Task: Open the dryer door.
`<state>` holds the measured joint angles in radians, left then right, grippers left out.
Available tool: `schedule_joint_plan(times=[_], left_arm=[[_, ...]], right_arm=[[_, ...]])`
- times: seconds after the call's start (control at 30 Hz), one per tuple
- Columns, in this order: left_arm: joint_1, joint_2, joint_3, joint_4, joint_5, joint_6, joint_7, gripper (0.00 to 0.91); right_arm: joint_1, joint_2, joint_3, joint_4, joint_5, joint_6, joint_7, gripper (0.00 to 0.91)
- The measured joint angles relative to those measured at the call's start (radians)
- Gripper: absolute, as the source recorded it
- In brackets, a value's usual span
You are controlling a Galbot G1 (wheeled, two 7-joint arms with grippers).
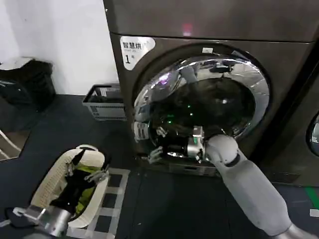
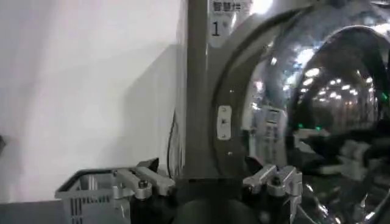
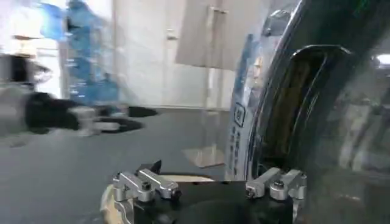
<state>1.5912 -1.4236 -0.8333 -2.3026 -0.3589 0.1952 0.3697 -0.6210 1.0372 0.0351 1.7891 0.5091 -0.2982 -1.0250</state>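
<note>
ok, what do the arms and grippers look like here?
Right arm: smooth light-grey shell, rounded joint with a dark seam. Right gripper: black body, silver metal fingers. Left gripper: black with silver finger links, on a grey wrist.

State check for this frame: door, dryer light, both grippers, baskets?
dryer door: swung partly open at its left edge.
dryer: red light on.
right gripper: open, at the door's lower left rim.
left gripper: open, low, over the white basket.
grey basket: upright on floor.
</note>
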Motion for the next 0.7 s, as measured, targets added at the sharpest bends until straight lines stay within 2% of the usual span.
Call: schedule_joint_plan(times=[0.27,0.43,0.7], left_arm=[[-0.063,0.099,0.004,0.057,-0.090,0.038,0.025,0.907],[-0.099,0.160,0.009,0.078,-0.120,0.073,0.050,0.907],[-0.161,0.256,0.043,0.113,-0.229,0.089,0.043,0.907]], right_arm=[[-0.052,-0.047,0.050,0.051,0.065,0.018,-0.090,0.907],[-0.101,-0.081,0.093,0.100,0.069,0.034,-0.163,0.907],[-0.181,-0.120,0.159,0.155,0.071,0.047,-0.276,0.907]])
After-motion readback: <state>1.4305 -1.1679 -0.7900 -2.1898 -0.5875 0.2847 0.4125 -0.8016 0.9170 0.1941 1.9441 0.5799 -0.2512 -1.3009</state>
